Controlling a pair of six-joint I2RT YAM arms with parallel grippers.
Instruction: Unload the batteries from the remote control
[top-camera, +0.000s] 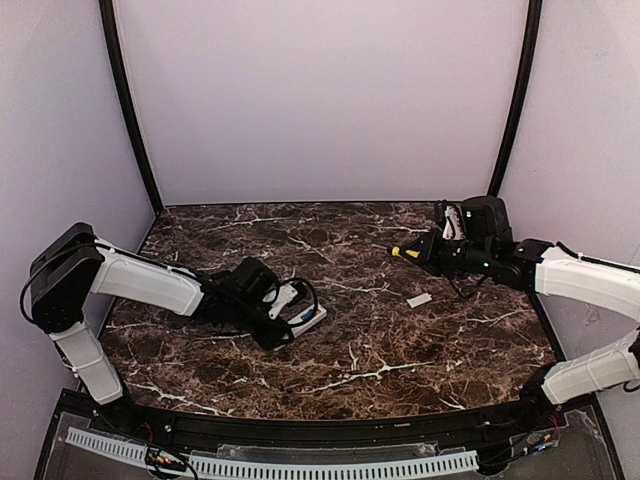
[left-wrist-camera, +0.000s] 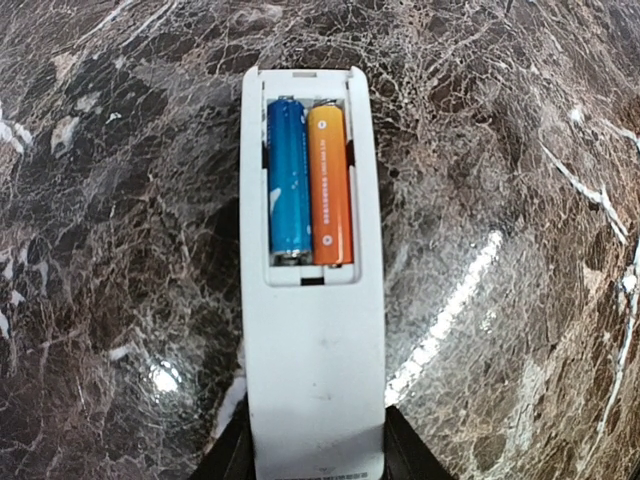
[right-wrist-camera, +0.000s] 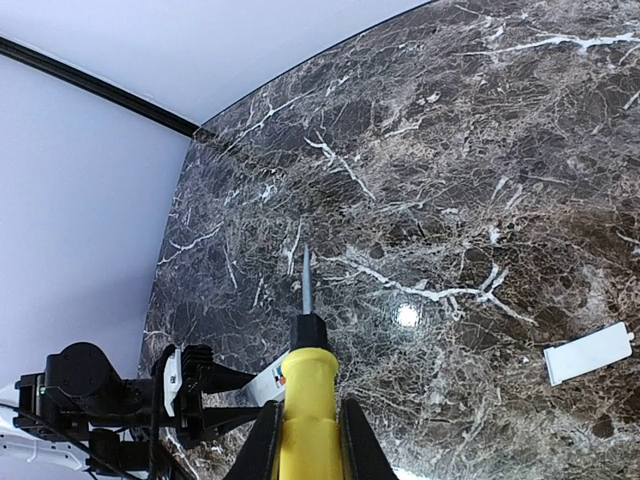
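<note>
The white remote control (left-wrist-camera: 315, 380) lies on the marble table with its back up and its compartment open. In the compartment sit the batteries, a blue one (left-wrist-camera: 288, 180) and an orange one (left-wrist-camera: 330, 185), side by side. My left gripper (left-wrist-camera: 315, 460) grips the remote's near end, a black finger pressed against each long side. From above, the left gripper (top-camera: 285, 305) and the remote (top-camera: 305, 318) are at centre left. My right gripper (right-wrist-camera: 305, 440) is shut on the yellow handle of a screwdriver (right-wrist-camera: 308, 390) and hovers at the far right (top-camera: 432, 250), tip pointing left.
A small flat white cover (top-camera: 419, 299) lies on the table below the right gripper, also in the right wrist view (right-wrist-camera: 588, 353). Pale walls with black corner posts close in the table on three sides.
</note>
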